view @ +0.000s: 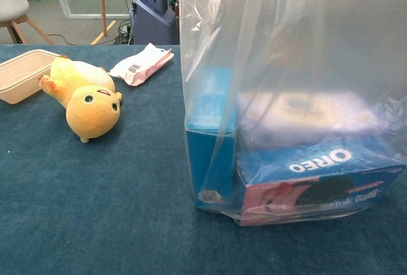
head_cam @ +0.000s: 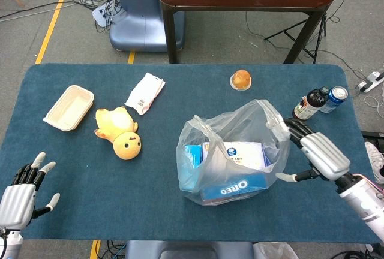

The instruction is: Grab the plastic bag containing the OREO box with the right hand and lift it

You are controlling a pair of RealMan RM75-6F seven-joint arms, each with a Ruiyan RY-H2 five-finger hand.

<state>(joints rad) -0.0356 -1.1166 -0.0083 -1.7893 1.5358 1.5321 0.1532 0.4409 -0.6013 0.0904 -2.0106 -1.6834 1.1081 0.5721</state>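
My left silver-backed, ribbed robot hand (head_cam: 19, 196) sits at the lower left of the frame, with black fingers tipped in pale grey pads. My right silver robot hand (head_cam: 315, 153), at the right edge, matches it, joined to a white forearm with a red cable.

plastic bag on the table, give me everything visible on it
The clear, thin, crinkled plastic bag stands upright on the dark blue felt table, its mouth open upward with handle loops at both sides. Inside lie a blue OREO box flat at the front, a taller blue box at the left, and a white-topped pack behind. The right robot hand has its fingertips at the right handle; a closed grip is not evident. The bag base rests on the table.
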